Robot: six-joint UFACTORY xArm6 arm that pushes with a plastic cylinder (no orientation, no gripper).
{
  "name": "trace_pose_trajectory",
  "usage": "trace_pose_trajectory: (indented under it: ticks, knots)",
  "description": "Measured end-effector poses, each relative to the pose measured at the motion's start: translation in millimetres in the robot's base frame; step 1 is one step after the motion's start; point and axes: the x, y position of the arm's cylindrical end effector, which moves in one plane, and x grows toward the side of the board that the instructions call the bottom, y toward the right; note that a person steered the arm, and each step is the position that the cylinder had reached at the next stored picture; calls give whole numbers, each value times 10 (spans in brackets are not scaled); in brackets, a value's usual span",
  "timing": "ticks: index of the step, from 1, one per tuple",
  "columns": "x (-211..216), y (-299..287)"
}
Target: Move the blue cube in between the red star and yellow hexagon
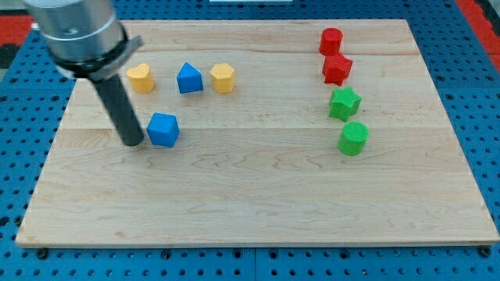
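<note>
- Arm housing: cut off by the view's top edge; only its lower grey body shows.
- Wooden board: pale planks on a blue perforated base; a red patch shows at each top corner of the view.
- Rod: leans down from the board's top-left corner; my tip rests just left of the blue cube, a bare rod end holding nothing.
- Top-left row: yellow heart-like block, blue house-shaped block, yellow hexagon.
- Right-edge column, top down: red cylinder, red star, green star, green cylinder.
</note>
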Motion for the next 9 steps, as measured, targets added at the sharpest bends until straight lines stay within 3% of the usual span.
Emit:
trace_pose_trajectory:
  ticks: [1, 2, 4, 7, 9]
  knots:
    - [0, 766]
    - [-228, 950]
    - [-430, 547]
    - [-790, 1388]
    - [-838, 1604]
